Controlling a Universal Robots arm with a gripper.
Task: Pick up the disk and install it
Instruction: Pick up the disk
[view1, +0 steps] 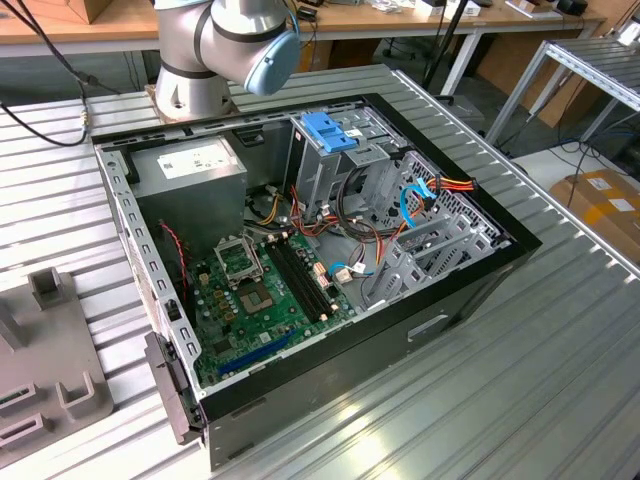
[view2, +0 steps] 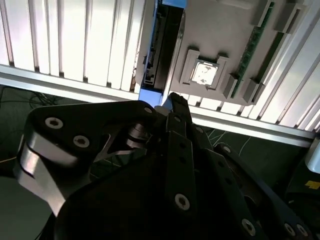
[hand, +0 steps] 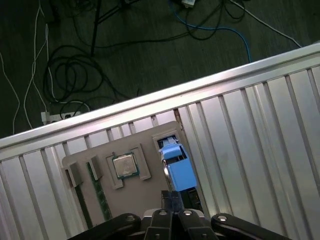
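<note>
At the table (hand: 250, 115) edge, the disk (hand: 178, 170) is kept on edge in a grey holder (hand: 137, 197), presumably for easy grasping; the closed end effector (hand: 170, 195) is poised at its end.

Disk (hand: 178, 168) mid-frame, blue caddy edge-up in the grey fixture tray (hand: 142, 135), CPU chip (hand: 124, 165) beside it. My gripper (hand: 171, 196) close by its near end. Ribbed aluminium table (hand: 260, 130) beneath.

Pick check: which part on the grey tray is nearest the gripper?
The dark disk in its bright blue caddy, right at the gripper; the square silver chip sits farther off.
</note>
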